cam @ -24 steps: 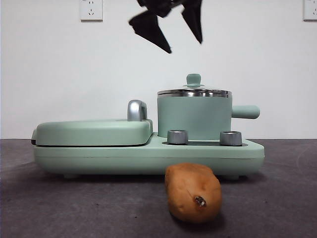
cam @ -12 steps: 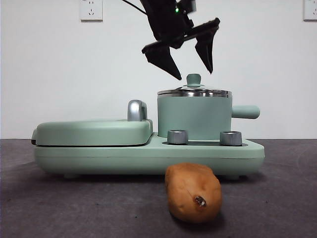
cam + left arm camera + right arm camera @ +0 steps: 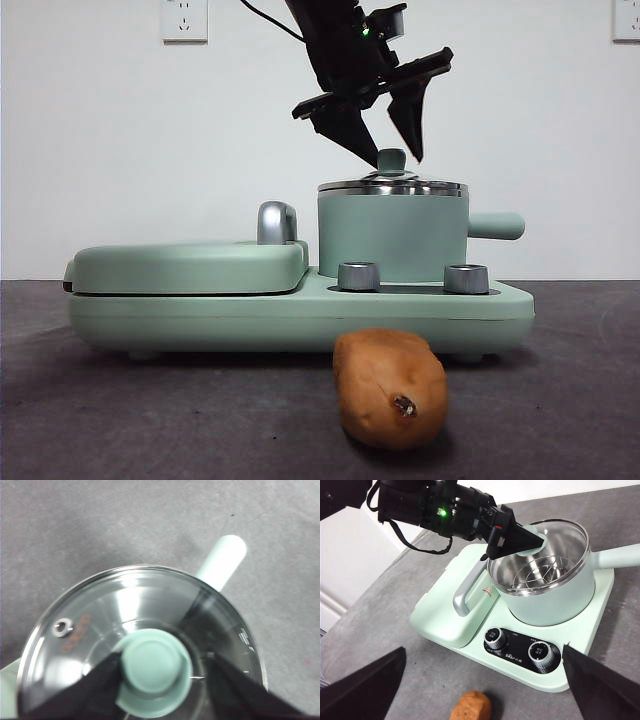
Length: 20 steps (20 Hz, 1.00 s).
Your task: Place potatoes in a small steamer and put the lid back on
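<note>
One potato (image 3: 390,389) is being shown lying on the bench (image 3: 560,400) before one cooker (image 3: 300,310) with two knobs (image 3: 358,276); their labels are unreadable. One steamer (image 3: 392,235) is being covered by one lid (image 3: 145,610), whose knob is being straddled by the spread left end effector (image 3: 390,150). The right end effector (image 3: 480,690) is being held released above.

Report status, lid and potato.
Left tool open, straddling lid knob, not closed. Right tool open, waiting high. Lid on steamer; potato on table in front. Nothing blocking.
</note>
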Each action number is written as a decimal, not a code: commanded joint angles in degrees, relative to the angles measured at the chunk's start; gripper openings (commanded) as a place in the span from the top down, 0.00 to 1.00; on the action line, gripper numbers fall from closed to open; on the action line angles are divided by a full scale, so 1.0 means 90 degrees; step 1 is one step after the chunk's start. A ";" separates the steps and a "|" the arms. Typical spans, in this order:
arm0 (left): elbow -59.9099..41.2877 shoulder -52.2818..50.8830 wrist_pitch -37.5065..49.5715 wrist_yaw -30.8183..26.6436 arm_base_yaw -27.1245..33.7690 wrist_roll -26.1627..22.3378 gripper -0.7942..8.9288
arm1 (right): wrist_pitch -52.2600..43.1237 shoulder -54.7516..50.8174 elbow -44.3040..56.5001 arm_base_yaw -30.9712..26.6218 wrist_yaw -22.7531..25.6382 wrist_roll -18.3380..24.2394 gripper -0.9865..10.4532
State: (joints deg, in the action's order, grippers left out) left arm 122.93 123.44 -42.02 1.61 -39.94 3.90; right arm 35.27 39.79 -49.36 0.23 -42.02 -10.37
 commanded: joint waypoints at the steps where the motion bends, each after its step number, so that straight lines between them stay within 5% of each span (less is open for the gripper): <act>1: 0.0206 0.0151 -0.0058 0.0024 -0.0063 0.0022 0.73 | -0.0051 0.0019 -0.0107 0.0007 -0.0012 -0.0010 0.48; 10: 0.0316 0.0148 -0.0056 0.0024 -0.0063 -0.0017 0.86 | -0.0051 0.0019 -0.0107 0.0007 -0.0012 -0.0010 0.48; 20: 0.2089 0.0146 -0.1358 0.0024 -0.0058 -0.0175 0.89 | -0.0051 0.0019 -0.0107 0.0007 0.0000 -0.0015 0.48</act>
State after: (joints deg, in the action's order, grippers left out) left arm 139.48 124.11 -55.42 1.67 -39.92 2.92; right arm 35.27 39.79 -49.36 0.23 -42.00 -10.37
